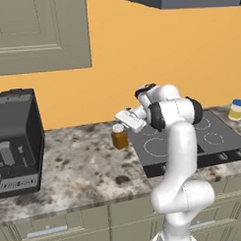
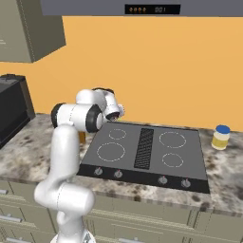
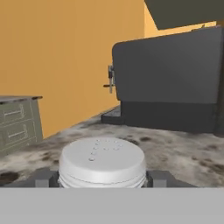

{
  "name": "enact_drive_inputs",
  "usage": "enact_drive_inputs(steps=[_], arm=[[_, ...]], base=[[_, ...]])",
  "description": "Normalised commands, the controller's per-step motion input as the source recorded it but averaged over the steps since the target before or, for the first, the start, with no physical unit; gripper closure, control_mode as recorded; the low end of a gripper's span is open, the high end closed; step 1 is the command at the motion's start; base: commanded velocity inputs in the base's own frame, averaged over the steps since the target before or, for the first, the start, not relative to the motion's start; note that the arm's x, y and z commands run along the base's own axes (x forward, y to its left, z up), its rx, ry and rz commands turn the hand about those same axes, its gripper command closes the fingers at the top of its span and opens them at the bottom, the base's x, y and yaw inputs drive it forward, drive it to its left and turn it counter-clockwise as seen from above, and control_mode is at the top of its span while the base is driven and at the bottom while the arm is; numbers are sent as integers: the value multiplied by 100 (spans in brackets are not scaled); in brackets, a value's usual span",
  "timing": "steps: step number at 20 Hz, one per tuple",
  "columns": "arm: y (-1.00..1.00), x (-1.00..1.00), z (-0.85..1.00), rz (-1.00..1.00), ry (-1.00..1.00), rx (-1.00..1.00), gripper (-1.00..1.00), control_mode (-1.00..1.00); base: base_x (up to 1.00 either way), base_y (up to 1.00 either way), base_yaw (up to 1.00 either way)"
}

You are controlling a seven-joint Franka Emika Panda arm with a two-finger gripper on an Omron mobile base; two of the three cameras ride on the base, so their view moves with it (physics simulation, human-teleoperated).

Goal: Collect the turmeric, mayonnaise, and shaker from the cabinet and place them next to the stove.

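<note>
Your mayonnaise (image 1: 237, 110) stands on the worktop (image 1: 85, 168) right of the stove (image 2: 147, 152). Turmeric (image 1: 119, 137) sits on the worktop just left of the stove. Shaker likely left to collect. End effector (image 1: 127, 120) fingers (image 3: 43, 178) flank the turmeric's lid; whether clamped or released, you cannot tell.

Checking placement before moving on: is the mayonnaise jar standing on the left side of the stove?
No, the mayonnaise jar stands on the counter to the right of the stove.
</note>
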Motion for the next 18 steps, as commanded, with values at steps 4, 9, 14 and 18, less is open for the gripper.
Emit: enact_drive_inputs(steps=[4, 9, 14, 18], arm=[[2, -33, 2, 0, -25, -11, -100, -100], [0, -29, 9, 0, -26, -12, -100, -100], [0, -33, 23, 0, -25, -11, -100, -100], [0, -74, 35, -2, -29, -10, -100, -100]], base=[[0, 0, 0], [0, 0, 0], [0, 0, 0], [0, 0, 0]])
